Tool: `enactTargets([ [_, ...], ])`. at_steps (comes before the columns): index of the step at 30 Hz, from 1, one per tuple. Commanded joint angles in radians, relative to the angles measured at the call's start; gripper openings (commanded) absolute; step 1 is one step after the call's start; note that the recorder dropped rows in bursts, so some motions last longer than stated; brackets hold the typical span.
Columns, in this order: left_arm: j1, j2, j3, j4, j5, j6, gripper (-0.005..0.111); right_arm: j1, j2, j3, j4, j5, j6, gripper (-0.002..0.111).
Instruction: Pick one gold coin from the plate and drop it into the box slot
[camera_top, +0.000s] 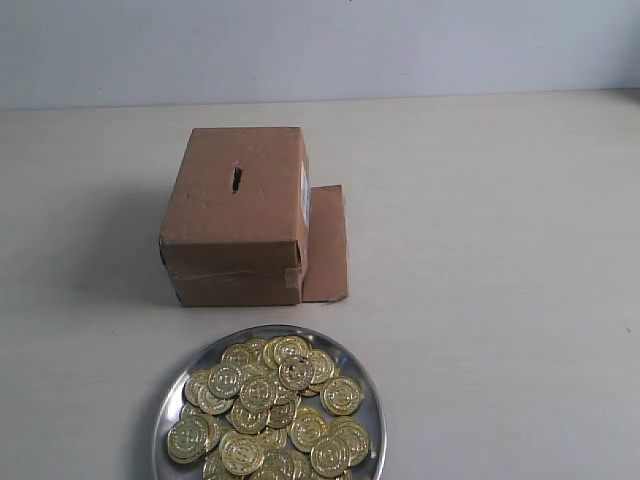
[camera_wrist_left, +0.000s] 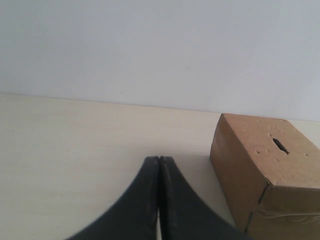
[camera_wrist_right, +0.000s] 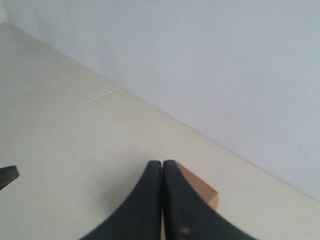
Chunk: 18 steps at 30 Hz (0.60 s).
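Zero steps in, found left black hand (camera_wrist_left: 159, 160) and right black hand (camera_wrist_right: 162, 163) pressed together, empty; saw gold coins (camera_top: 270, 415) heaped on the round silver metal plate (camera_top: 204, 361) near the brown cardboard box (camera_top: 235, 220), dark narrow slot (camera_top: 237, 179) on top; judged the pick to need a hand spread over one coin.

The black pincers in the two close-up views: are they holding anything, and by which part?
Nothing is held. The left gripper and right gripper are both shut with nothing between their fingers; the coins lie on the plate.
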Motion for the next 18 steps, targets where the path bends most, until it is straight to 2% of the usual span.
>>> enactTargets([
  [1, -0.007, -0.006, 0.003, 0.005, -0.011, -0.003, 0.000, -0.117, -0.063, 0.004, 0.032, -0.004, -0.006, 0.000],
  [10, -0.007, -0.006, 0.003, 0.005, -0.011, -0.003, 0.000, -0.380, -0.203, 0.047, 0.178, -0.033, -0.010, 0.000],
  [18, -0.007, -0.006, 0.003, 0.005, -0.011, -0.003, 0.000, -0.513, -0.394, 0.434, 0.349, -0.301, -0.023, 0.000],
])
